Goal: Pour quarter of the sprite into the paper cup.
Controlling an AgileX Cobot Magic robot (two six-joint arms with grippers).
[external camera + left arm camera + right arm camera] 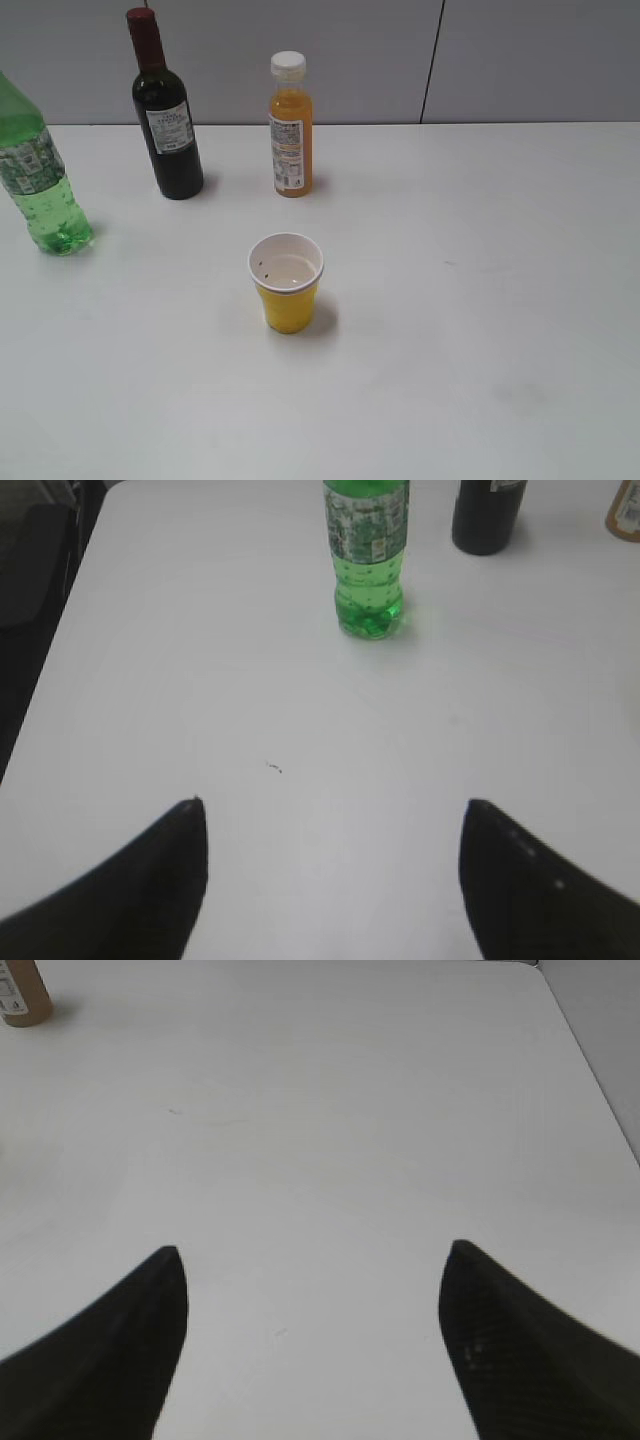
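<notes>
The green sprite bottle (38, 180) stands upright at the far left of the table; its top is cut off by the frame. It also shows in the left wrist view (367, 560), straight ahead and well beyond my jaws. The yellow paper cup (287, 282) stands upright in the middle of the table, its white inside showing a few dark specks. My left gripper (335, 815) is open and empty over bare table. My right gripper (315, 1260) is open and empty over bare table. Neither gripper shows in the exterior view.
A dark wine bottle (165, 115) with a red cap and an orange juice bottle (290, 130) with a white cap stand at the back. The wine bottle's base (487, 520) is right of the sprite. The table's left edge (50, 670) is near.
</notes>
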